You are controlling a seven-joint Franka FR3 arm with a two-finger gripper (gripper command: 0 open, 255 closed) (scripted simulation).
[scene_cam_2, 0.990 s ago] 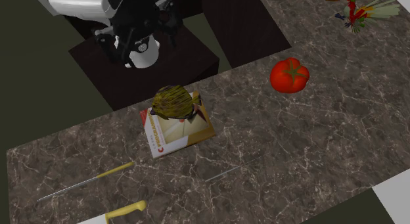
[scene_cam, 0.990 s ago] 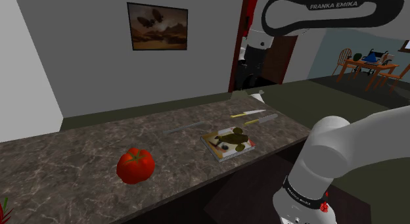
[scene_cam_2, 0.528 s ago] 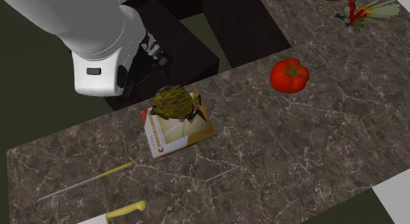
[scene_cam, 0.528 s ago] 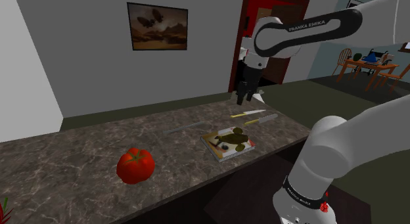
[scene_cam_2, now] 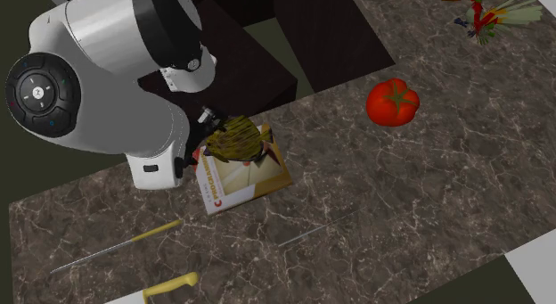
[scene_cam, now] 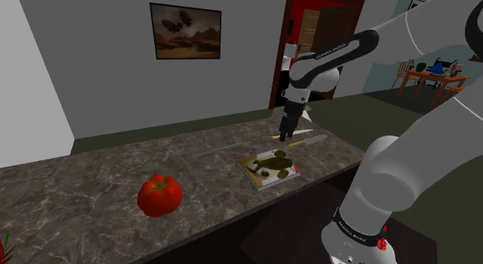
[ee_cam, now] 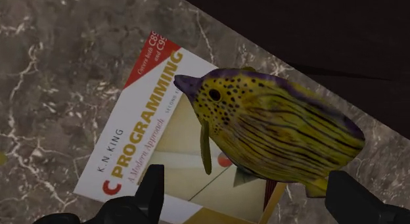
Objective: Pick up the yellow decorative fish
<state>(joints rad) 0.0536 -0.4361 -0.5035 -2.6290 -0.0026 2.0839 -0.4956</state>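
**desk:** what does the shoulder view give you?

**me:** i see the gripper [scene_cam: 286, 135] hanging fingers-down over the counter [scene_cam: 93, 185], touching nothing. the yellow fish [scene_cam: 272, 159] lies on a book [scene_cam: 267, 177] close to the counter's near edge, towards its end at the shoulder view's right. a yellow-handled knife [scene_cam: 292, 134] and a second knife [scene_cam: 307, 141] lie beyond the book, nearer the far edge. a thin rod [scene_cam: 217, 152] lies beside them. a tomato [scene_cam: 159, 195] sits well apart from the book along the near edge.

**desk:** and the second exterior view?

**me:** the arm's big white links [scene_cam_2: 98, 70] hang over the edge by the dark stand [scene_cam_2: 258, 75]. the fish sits on the end of the book that lies nearest that edge. the tomato sits farther along the same edge, and a red and green decoration [scene_cam_2: 481, 12] lies past it. both knives and the rod lie towards the opposite edge.

**desk:** what does the wrist view say about the tool?

**me:** the fingers [ee_cam: 148, 198] stand wide apart and i see nothing gripped. the fish lies on its side beyond them, untouched. it is yellow with dark stripes and spots and has a purple back and snout. its snout points across the cover, which reads "c programming", and its back is towards the counter's edge. past that edge all is dark.
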